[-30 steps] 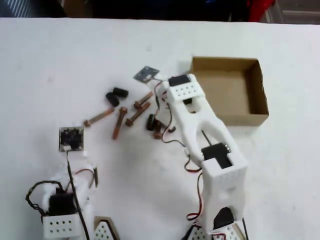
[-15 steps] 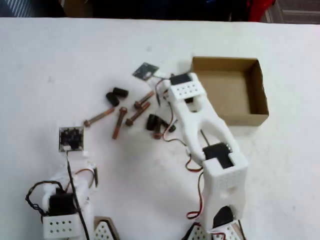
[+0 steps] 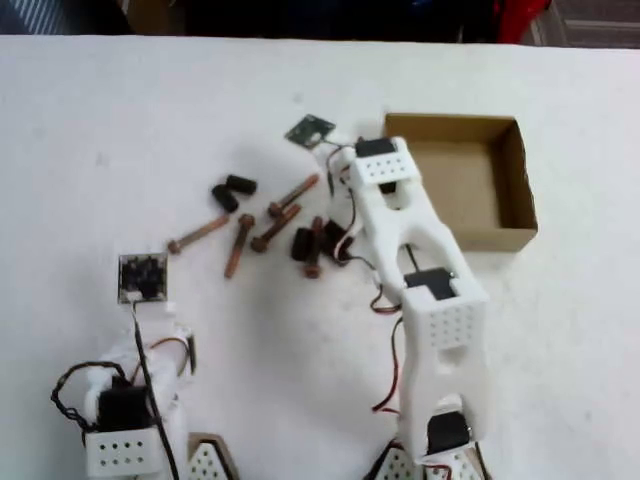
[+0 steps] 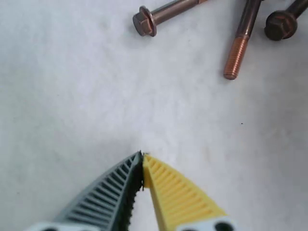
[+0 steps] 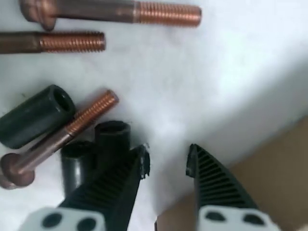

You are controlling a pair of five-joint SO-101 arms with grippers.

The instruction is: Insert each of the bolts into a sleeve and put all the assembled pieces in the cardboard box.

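Several copper bolts lie scattered at mid-table, among them one (image 3: 197,234) at the left and one (image 3: 313,247) between two black sleeves (image 3: 300,243). Two more sleeves (image 3: 232,191) lie farther back. The cardboard box (image 3: 490,238) stands at the right. My right gripper (image 5: 167,159) is open just above the table, with nothing between its fingers. A bolt (image 5: 57,139) and three sleeves (image 5: 111,137) lie beside one finger, and the box edge (image 5: 274,163) is beside the other. My left gripper (image 4: 143,157) is shut and empty, a short way from three bolts (image 4: 163,13).
The right arm (image 3: 400,215) stretches from the front edge to the box's left side. The left arm (image 3: 120,420) sits folded at the front left corner. White table stretches on all sides of the parts.
The right arm has swung back and to the right, toward the box. The bolt and sleeves beside it have shifted a little. The left arm has not moved.
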